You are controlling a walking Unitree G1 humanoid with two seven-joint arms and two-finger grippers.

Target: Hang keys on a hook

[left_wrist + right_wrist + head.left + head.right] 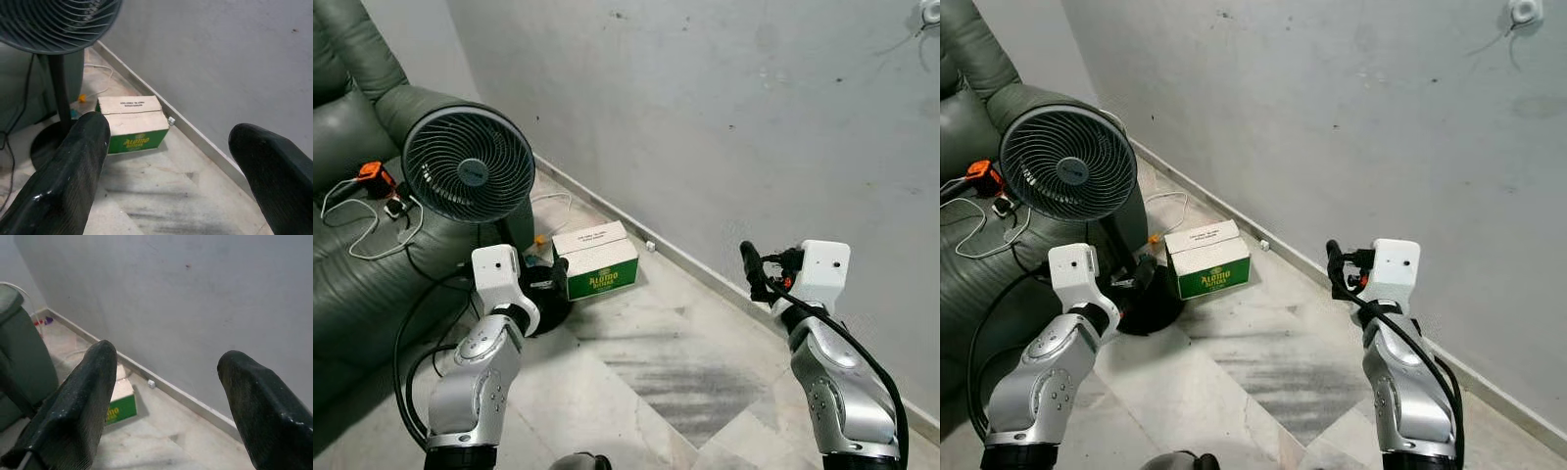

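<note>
Two grippers are hanging in front of us with nothing in them. Our left gripper [161, 161] is spreading its fingers [73, 171] wide, and between them we are looking at a green and white carton [132, 125] on the floor, with the base of a standing fan [470, 164] close beside that carton. Our right gripper [171, 401] is gaping just as wide, its fingers [78, 401] framing the bare grey wall [724, 117] and the skirting beyond them.

We are seeing neither keys nor a hook ahead of either pair of fingers, so we cannot tell where they are. A small white fitting [1525, 12] is sitting high on the wall, far above the right fingers, but it is too small for us to call it a hook.

Several things could go wrong, in our judgement. We are searching with empty fingers, so turning or walking here risks catching the fan or the white cable [553, 201] trailing on the floor beyond the left fingers. A sofa [347, 137] is standing close behind the fan on that same side, crowding the left arm. We could also mistake the wall fitting for the target and reach for nothing.
</note>
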